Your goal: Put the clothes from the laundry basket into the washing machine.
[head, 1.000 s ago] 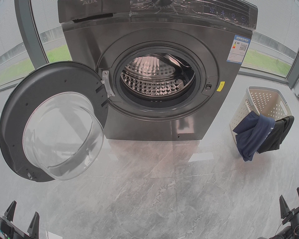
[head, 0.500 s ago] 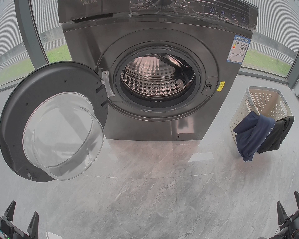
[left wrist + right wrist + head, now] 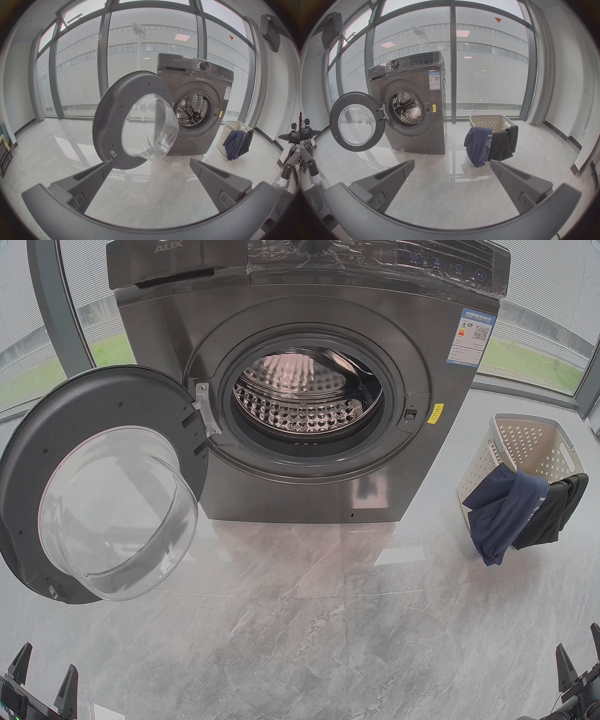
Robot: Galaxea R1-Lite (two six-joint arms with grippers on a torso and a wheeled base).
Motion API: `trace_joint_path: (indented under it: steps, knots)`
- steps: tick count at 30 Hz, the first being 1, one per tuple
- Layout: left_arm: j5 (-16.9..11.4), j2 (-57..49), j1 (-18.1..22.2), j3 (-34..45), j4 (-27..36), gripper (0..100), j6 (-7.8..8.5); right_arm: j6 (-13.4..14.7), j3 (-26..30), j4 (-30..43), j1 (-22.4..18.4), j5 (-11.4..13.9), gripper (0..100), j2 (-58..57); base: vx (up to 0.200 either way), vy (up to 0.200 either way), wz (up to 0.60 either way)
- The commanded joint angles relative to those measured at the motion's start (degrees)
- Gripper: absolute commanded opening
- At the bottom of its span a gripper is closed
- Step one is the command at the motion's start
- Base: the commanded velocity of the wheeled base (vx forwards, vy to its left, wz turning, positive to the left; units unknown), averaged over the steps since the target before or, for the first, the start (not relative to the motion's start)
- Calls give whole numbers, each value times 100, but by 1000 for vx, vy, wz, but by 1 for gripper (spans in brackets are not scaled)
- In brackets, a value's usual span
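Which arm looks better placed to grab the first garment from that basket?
Probably the right. The laundry basket stands on the robot's right, blue and black clothes draped over its rim. The open right tool sits on that side; the left tool is across, toward the open door.

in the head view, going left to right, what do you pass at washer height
open washer door → drum opening → blue garment → black garment

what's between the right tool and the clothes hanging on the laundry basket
Bare grey floor lies between the right tool and the clothes, as the right wrist view shows.
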Motion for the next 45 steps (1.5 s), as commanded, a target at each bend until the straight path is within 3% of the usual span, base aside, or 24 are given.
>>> trace_joint_path:
  steps: [1, 30, 33, 34, 41, 42, 45]
  knots:
    - [1, -25, -6, 92, 7, 100, -6, -3, 92, -1, 0, 1, 100, -19, 0, -200, 0]
    - [19, -42, 20, 84, 7, 100, 11, -11, 92, -1, -9, 18, 100, -19, 0, -200, 0]
    - [28, -51, 29, 92, 7, 100, 64, -11, 92, -1, -9, 18, 100, -19, 0, -200, 0]
    - [28, -51, 38, 101, -11, 100, 161, -11, 92, -1, -17, 18, 100, -11, 0, -200, 0]
    - [28, -51, 29, 101, -11, 100, 231, 50, 92, -1, 0, -8, 100, -19, 0, -200, 0]
    - [1, -51, 29, 101, -11, 100, 319, 33, 92, -1, 0, -8, 100, -19, 0, -200, 0]
    - [1, -51, 38, 101, -11, 100, 284, 6, 92, -1, 0, 1, 100, -19, 0, -200, 0]
